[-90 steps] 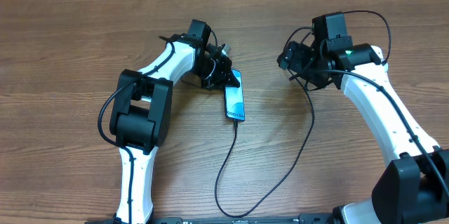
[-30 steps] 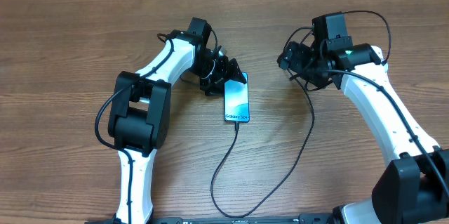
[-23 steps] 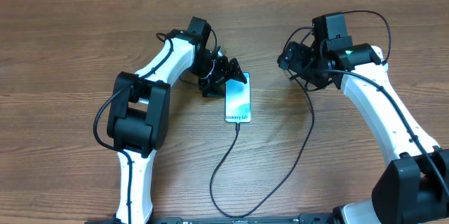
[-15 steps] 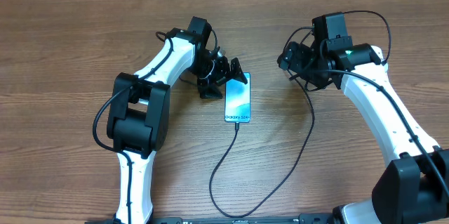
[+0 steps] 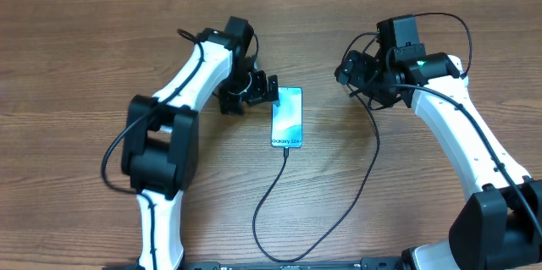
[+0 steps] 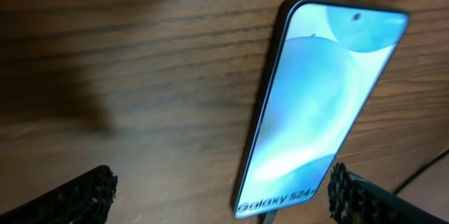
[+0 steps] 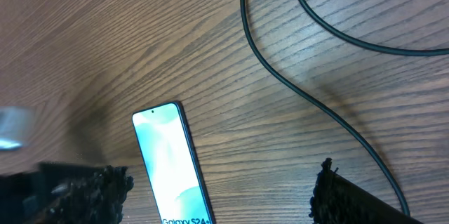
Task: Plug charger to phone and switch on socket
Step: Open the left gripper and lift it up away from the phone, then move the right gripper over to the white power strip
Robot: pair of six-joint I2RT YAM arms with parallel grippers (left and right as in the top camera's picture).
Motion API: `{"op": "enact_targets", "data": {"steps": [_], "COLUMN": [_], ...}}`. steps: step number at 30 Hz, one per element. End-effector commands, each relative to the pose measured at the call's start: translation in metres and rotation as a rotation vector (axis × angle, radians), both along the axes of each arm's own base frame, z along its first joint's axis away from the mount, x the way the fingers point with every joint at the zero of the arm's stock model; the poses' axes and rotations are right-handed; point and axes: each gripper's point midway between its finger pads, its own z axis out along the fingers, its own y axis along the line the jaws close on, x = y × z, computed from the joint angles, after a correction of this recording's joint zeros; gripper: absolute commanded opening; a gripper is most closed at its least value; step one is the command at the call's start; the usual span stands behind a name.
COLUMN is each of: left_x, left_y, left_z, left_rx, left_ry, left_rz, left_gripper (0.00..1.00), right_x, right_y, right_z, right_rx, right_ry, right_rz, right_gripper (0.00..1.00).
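The phone (image 5: pixel 287 118) lies flat on the wooden table with its blue-teal screen lit. The charger (image 5: pixel 275 194), a thin black cable, joins the phone's near end, loops toward the table's front edge and climbs to the right arm. My left gripper (image 5: pixel 264 92) stands open just left of the phone's far end, touching nothing. The left wrist view shows the phone (image 6: pixel 323 104) ahead of the left gripper (image 6: pixel 224 203). My right gripper (image 5: pixel 349 74) hangs open to the phone's right, above the table. The right wrist view shows the phone (image 7: pixel 172 168) and charger cable (image 7: pixel 309 90). The socket is out of view.
Bare wood table (image 5: pixel 85 67) stretches to the left and behind both arms. The cable loop (image 5: pixel 339 219) lies between the arm bases near the front edge. A second stretch of black cable (image 7: pixel 365 41) crosses the top right of the right wrist view.
The left gripper opened, let go of the phone and drew back to the left. The phone, earlier tilted at its fingertips, now lies flat. The right arm has not moved.
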Motion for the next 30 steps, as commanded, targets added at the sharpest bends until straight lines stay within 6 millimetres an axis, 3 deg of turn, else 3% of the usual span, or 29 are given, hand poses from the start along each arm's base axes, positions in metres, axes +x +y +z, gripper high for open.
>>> {"op": "enact_targets", "data": {"steps": [1, 2, 3, 7, 10, 19, 30], "left_x": [0.010, 0.007, 0.004, -0.014, -0.022, -0.032, -0.034], "left_y": [0.026, 0.033, 0.036, 0.045, 0.047, 0.050, 0.065], "left_z": [0.086, 0.104, 0.115, 0.158, 0.173, 0.170, 0.186], "left_rx": [0.102, 0.120, 0.128, 0.120, 0.113, 0.126, 0.185], "left_ry": [-0.259, -0.298, -0.319, -0.389, -0.413, -0.379, -0.440], "left_rz": [-0.028, -0.020, -0.016, -0.004, -0.002, -0.011, -0.001], "left_gripper": [1.00, 1.00, 1.00, 1.00, 0.99, 1.00, 1.00], "right_x": [0.002, 0.002, 0.002, 0.002, 0.002, -0.006, -0.013], "right_y": [-0.001, -0.001, -0.001, -0.001, -0.001, -0.002, -0.003], "right_z": [0.012, 0.012, 0.012, 0.012, 0.012, 0.008, 0.005], "right_rx": [-0.004, -0.004, -0.004, -0.004, -0.004, -0.011, -0.017], "right_ry": [-0.036, -0.036, -0.036, -0.036, -0.036, 0.000, 0.030], "right_rz": [0.001, 0.001, 0.001, 0.001, 0.001, 0.002, 0.002], "right_gripper": [0.86, 0.87, 1.00, 1.00, 1.00, 1.00, 1.00]}}
